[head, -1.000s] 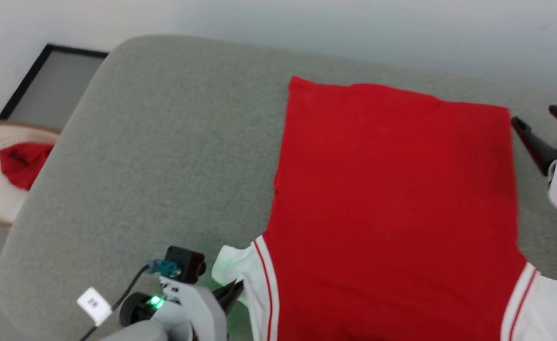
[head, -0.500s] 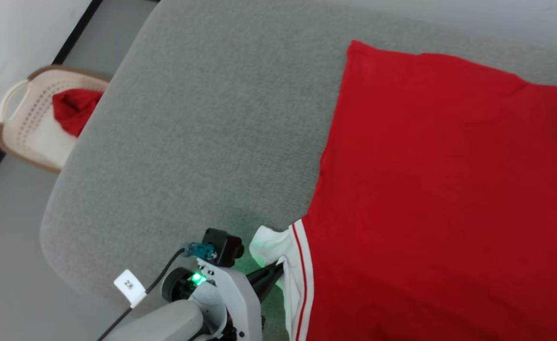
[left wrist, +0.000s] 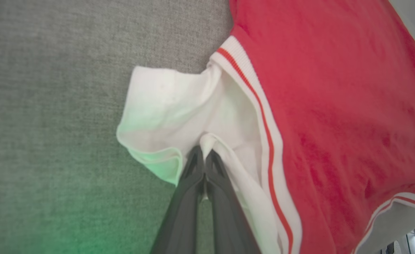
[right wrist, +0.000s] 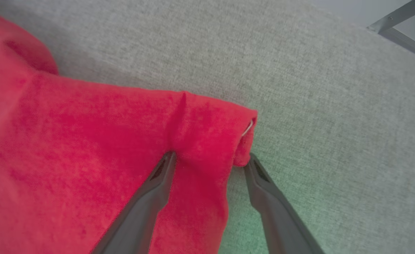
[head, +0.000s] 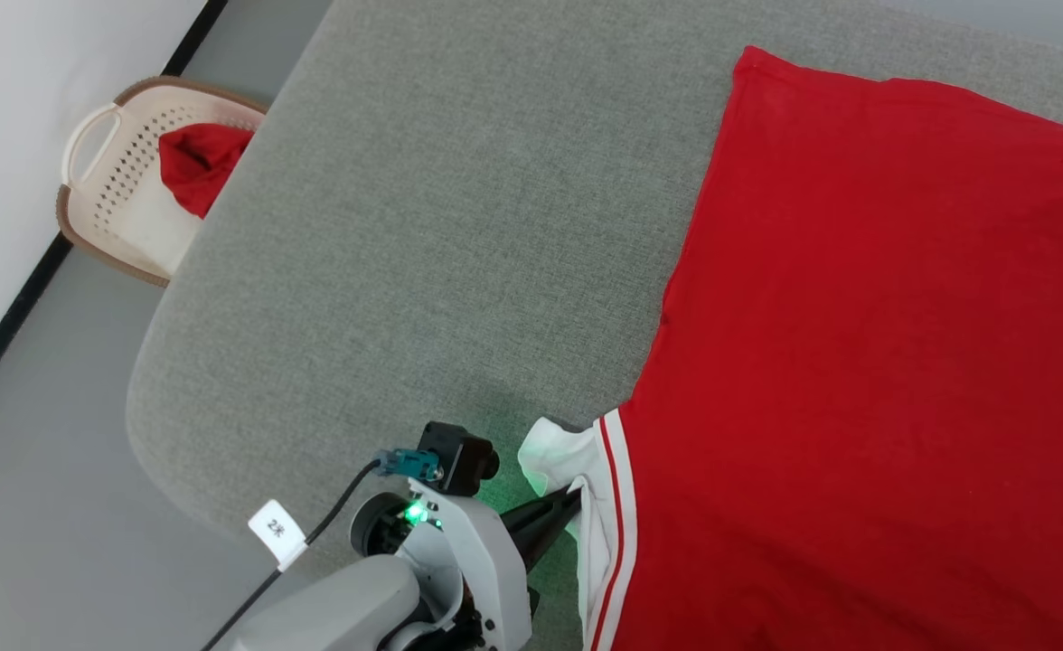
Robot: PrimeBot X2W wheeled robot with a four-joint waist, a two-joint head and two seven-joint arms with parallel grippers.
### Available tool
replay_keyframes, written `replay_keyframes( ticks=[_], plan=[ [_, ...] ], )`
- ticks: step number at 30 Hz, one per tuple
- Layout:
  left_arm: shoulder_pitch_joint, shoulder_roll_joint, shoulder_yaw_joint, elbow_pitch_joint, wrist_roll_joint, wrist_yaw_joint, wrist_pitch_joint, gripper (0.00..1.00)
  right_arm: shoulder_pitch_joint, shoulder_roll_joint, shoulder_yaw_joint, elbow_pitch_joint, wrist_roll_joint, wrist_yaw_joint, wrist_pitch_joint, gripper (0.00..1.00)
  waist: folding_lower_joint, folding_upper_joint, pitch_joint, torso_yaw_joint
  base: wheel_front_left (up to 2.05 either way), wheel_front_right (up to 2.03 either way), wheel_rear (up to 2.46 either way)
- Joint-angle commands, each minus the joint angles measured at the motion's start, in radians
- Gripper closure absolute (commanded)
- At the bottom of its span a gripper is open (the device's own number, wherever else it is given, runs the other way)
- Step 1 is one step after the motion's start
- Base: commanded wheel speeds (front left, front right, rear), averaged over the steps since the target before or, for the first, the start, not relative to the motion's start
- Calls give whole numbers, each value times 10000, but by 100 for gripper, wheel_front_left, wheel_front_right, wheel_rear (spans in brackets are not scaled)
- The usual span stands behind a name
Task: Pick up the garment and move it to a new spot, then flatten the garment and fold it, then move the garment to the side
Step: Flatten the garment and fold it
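At the grey padded surface's (head: 450, 226) near edge, the left gripper (left wrist: 204, 158) pinches shut on the white sleeve (left wrist: 165, 102) of the garment (head: 857, 362), which lies spread flat across the surface's right side. The right gripper (right wrist: 211, 158), fingers wide apart, straddles a red corner (right wrist: 242, 120). Off the surface's far-left corner, a basket (head: 125, 226) holds red cloth (head: 197, 163).

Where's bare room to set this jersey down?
Bare: the grey cushion between the garment and the cushion's rounded left rim, beyond the left pincer. Crowded: the right side, under the garment, right pincer astride its corner.
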Motion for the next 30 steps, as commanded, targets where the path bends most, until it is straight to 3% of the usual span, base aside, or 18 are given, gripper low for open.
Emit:
replay_keyframes(
  ticks=[1, 9, 15, 23, 30],
  plan=[
    [157, -8, -128, 438, -12, 95, 98, 100, 381, 255, 65, 498, -218, -9, 109, 100, 0, 0, 26, 21, 0, 0, 0],
    [222, -71, -68, 900, -123, -31, 38, 100, -150, 398, -136, 732, -418, -10, -380, 100, 0, 0, -128, -201, 0, 0, 0],
    [332, 94, 8, 1095, -217, -19, -62, 100, -246, 636, 16, 179, -42, -10, -436, 100, 0, 0, -447, -625, 0, 0, 0],
    [588, 502, 76, 1057, -317, 139, -110, 100, 515, 391, 492, -1606, 1061, -10, -548, 100, 0, 0, -1044, -1318, 0, 0, 0],
    [1036, 1105, 130, 599, -489, 418, -59, 100, 2440, -487, 641, -4346, 2582, -9, -477, 100, 0, 0, -1699, -2170, 0, 0, 0]
  ],
)
